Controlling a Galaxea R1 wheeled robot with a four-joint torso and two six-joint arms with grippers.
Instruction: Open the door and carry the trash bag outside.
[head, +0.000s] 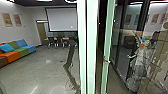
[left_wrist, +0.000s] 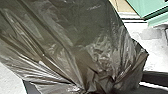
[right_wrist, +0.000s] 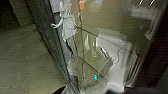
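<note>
- Your trash bag (left_wrist: 82, 37) shows in the left wrist view, dark and shiny, its plastic bunched into tight folds.
- You cannot tell from these views whether the left gripper or the right gripper is open or closed.
- In your head view, the glass door (head: 108, 32) has its pale green upright just right of center; a broader green post (head: 91, 50) stands beside it.
- You have a colorful sofa (head: 18, 51) at left and a white screen (head: 62, 20) at upper left.
- Reflections cover the glass at right.
</note>
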